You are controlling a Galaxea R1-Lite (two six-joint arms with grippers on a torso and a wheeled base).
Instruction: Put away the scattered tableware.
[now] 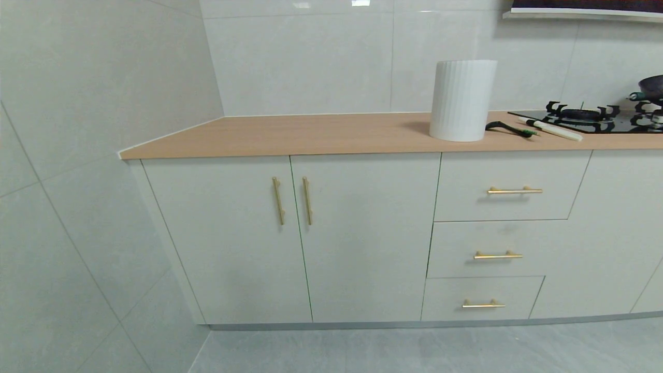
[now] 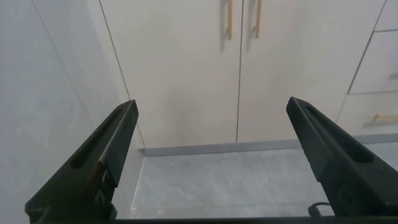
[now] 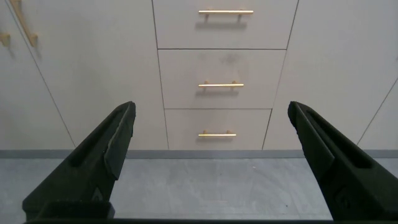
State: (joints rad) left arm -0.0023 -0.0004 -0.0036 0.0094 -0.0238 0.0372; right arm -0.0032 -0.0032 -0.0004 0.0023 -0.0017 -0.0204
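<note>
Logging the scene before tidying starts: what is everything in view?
countertop: 1, wood-toned, along the tiled wall
container: 1, white, upright on countertop
dark utensil: 1, black-green, lying beside container
hob: 1, black, countertop's right end
white utensil: 1, white with green end, lying beside hob
pan: 1, dark, on hob
cupboard doors: 2, pale, under countertop
drawers: 3, pale, stacked right of doors
left claw: 1, black, open, facing doors
right claw: 1, black, open, facing drawers

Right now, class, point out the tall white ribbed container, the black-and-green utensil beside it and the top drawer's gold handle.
Tall white ribbed container point(image 1: 462, 98), head view, mid side wall.
Black-and-green utensil point(image 1: 510, 128), head view, mid shaft.
Top drawer's gold handle point(image 1: 514, 190), head view, bar's middle.
</note>
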